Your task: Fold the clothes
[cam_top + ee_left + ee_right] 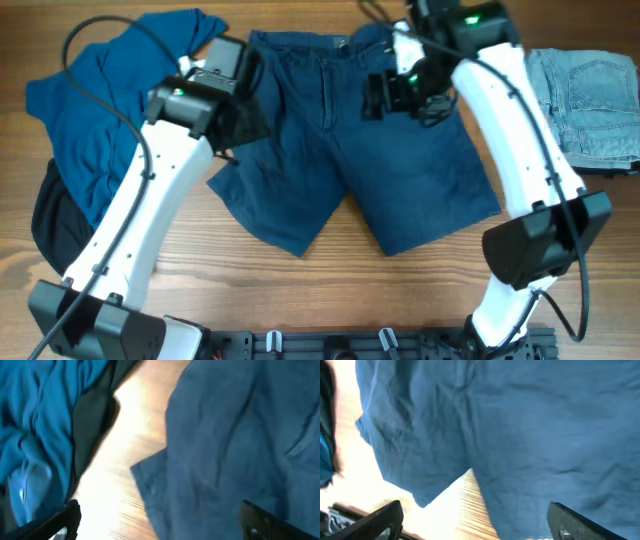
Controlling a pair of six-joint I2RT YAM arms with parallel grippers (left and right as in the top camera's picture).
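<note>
"On the counter [330,290], seen from above, what's lying there?"

"Dark navy shorts [350,150] are lying spread flat in the middle. A blue shirt [90,100] and a black garment [50,225] are sitting by the left arm, and light jeans [590,100] are by the right."

"And the left wrist view?"

"The left jaws are standing wide apart, gripping nothing, hanging over a shorts hem and bare wood."

"The right wrist?"

"The right jaws are gaping too, empty, above the shorts' cloth."
</note>
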